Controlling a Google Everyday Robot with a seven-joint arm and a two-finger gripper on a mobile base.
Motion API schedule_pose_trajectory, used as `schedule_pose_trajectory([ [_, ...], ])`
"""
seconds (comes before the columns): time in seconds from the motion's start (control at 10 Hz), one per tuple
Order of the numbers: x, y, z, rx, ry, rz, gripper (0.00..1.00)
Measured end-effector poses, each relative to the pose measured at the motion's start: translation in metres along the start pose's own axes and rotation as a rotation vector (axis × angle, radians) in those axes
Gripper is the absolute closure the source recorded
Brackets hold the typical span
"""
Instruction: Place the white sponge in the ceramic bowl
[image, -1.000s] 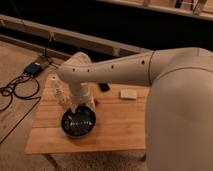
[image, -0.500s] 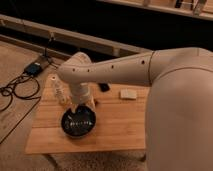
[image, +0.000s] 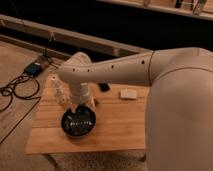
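The white sponge (image: 128, 94) lies flat on the wooden table (image: 120, 125), right of centre near the far edge. The black ceramic bowl (image: 78, 122) sits at the front left of the table. My arm reaches in from the right and bends down at its wrist (image: 80, 92). My gripper (image: 80, 108) hangs over the far rim of the bowl, well to the left of the sponge. Something pale shows between its fingers.
A clear plastic bottle (image: 57, 89) stands at the table's left, just behind the bowl and beside my wrist. A small dark object (image: 103, 87) lies near the far edge. Cables and a power block (image: 34, 68) lie on the floor to the left.
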Motion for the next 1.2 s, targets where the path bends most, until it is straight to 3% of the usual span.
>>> schedule_pose_trajectory([
  [0.4, -0.012, -0.016, 0.006, 0.006, -0.005, 0.007, 0.35],
  [0.7, -0.036, -0.049, 0.023, 0.015, -0.001, -0.102, 0.35],
  [1.2, -0.094, -0.153, 0.051, 0.02, 0.017, -0.329, 0.35],
])
